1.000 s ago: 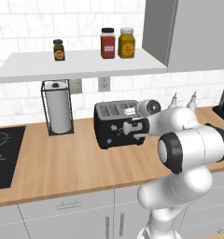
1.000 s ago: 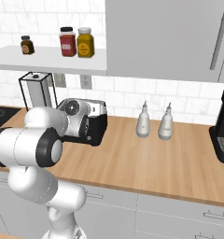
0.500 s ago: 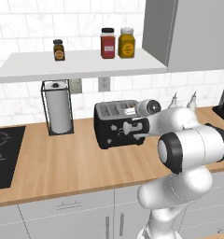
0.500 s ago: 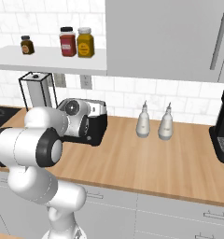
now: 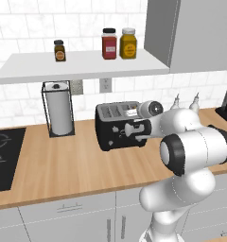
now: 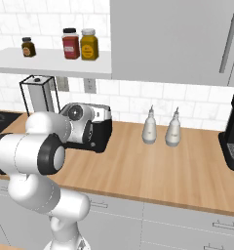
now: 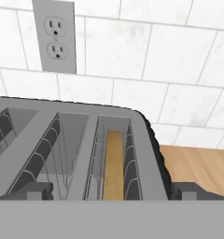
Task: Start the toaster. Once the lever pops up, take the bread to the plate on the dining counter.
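Jaws [image 7: 112,192] spread wide and empty, poised over the toaster's [image 5: 116,126] right end; bread [image 7: 114,164] sunk upright in the rightmost slot, between the finger tips [image 7: 33,190]; toaster on the wooden table [image 5: 63,163], paper-towel holder [image 5: 58,108] left, wall outlet [image 7: 55,36] behind

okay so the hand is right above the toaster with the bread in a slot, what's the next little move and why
Probably lower the open hand toward the lever at the front of the black boxy toaster and press it down. The tan bread slice already sits in the slot, so toasting only needs starting. The lever itself isn't clearly visible.
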Robot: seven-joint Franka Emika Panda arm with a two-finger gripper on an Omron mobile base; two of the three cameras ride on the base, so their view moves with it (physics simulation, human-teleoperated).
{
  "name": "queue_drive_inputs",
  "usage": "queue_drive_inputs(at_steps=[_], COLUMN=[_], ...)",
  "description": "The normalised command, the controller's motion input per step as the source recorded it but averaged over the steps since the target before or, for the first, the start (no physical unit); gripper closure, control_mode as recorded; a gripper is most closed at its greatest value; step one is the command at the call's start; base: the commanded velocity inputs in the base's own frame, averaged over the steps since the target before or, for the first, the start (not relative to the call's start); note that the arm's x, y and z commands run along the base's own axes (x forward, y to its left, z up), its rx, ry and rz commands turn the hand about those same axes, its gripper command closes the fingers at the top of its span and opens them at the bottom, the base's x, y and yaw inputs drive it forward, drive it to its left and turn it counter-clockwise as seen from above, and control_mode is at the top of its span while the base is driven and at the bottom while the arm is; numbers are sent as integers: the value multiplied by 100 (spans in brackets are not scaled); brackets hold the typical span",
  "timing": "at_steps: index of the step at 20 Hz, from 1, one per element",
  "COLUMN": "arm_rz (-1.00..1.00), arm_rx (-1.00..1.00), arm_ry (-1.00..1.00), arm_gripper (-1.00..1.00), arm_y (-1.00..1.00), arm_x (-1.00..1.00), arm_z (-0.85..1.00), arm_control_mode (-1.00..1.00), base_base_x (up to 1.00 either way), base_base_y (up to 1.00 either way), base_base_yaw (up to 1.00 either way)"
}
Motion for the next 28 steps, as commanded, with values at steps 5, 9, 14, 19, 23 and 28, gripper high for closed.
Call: queue_drive_inputs(at_steps=[5,9,14,19,23,28], arm_rz=[0,0,0,0,0,0], arm_rx=[0,0,0,0,0,0], arm_ry=[0,0,0,0,0,0], arm_gripper=[-100,-100,-100,-100,-100,-100], arm_y=[0,0,0,0,0,0], arm_x=[0,0,0,0,0,0], arm_z=[0,0,0,0,0,0], arm_control_mode=[-100,-100,-100,-100,-100,-100], base_base_x=[0,0,0,0,0,0], base_base_y=[0,0,0,0,0,0], base_base_yaw=[0,0,0,0,0,0])
